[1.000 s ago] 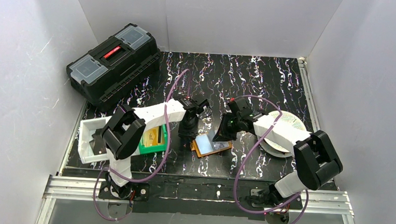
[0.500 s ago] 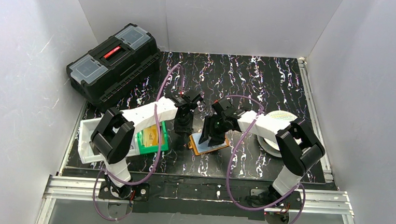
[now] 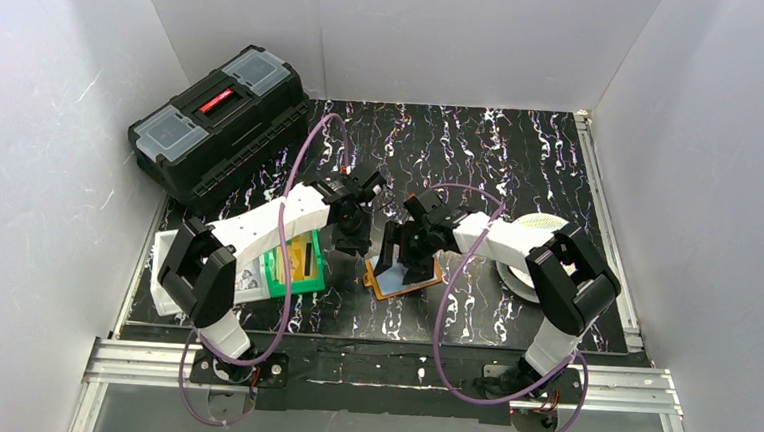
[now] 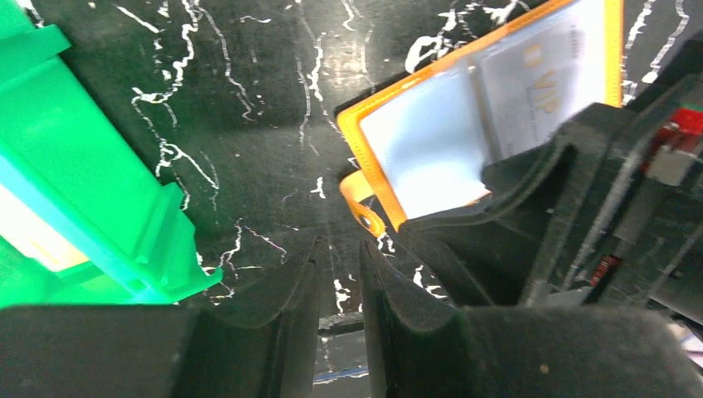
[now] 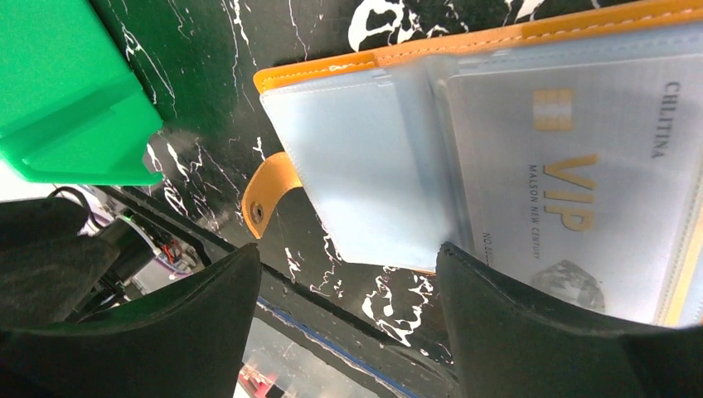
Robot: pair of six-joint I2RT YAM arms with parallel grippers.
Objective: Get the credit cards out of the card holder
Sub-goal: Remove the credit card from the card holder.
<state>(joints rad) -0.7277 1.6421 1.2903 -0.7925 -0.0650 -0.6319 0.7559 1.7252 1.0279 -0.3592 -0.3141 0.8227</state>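
Card holder: I see it open flat mid-surface, long axis roughly left-right, snap tab toward the green bin. Right gripper jaws spread over it. Left gripper jaws narrowly parted, empty.

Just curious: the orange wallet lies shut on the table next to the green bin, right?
Not shut: the wallet lies open on the table next to the green bin; the right wrist view shows its clear pockets and a card.

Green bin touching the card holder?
Apart. The right wrist view shows a strip of bare black table between the green bin and the card holder's orange edge.
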